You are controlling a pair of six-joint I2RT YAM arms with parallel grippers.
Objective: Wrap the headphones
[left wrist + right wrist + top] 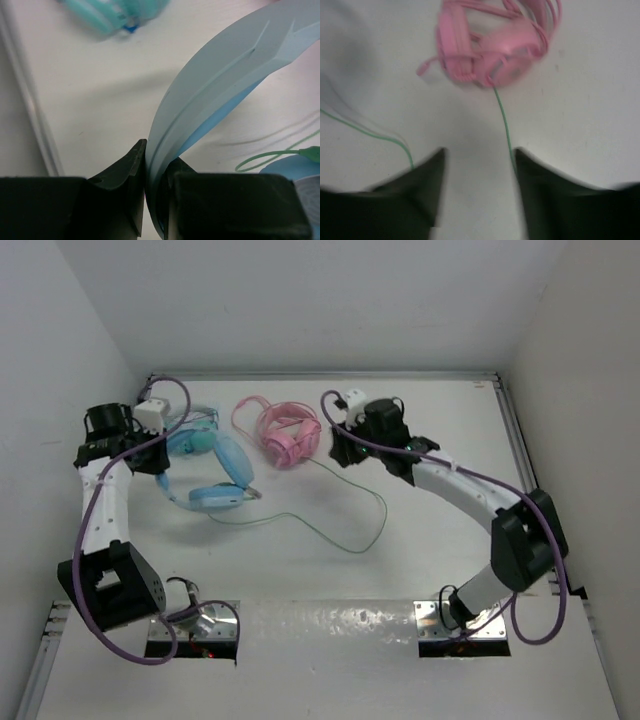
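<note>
Two headsets lie on a white table [300, 580] and a third is held above it, all toward the upper half of the overhead view. At the left, the left gripper [160, 462] is clamped on the headphones [232, 462]. Its wrist view shows the dark, matte jaws [152, 170] pinched tight on the edge of the headband [225, 65]. This is a wide, smooth light-blue strip with a moulded ridge, and it arcs up to the upper right. Its inner face is a deeper blue. An earcup [295, 172] sits at the lower right of that view.

A smaller teal set [115, 12] lies blurred at the top of the left wrist view, just behind the headphones. A pale metal rail [30, 100] runs down the left edge.

Near the centre, a glossy pink set [285, 435] lies between the two arms, its own cord bunched in loops.

A thin pale-green cable [350, 510] trails from the headphones in a loose curve across the middle of the table.

The right gripper [338, 448] hovers next to the pink set. Its jaws [480, 155] stand moderately apart and grip nothing, with a cable strand [506, 125] running beside each finger.
</note>
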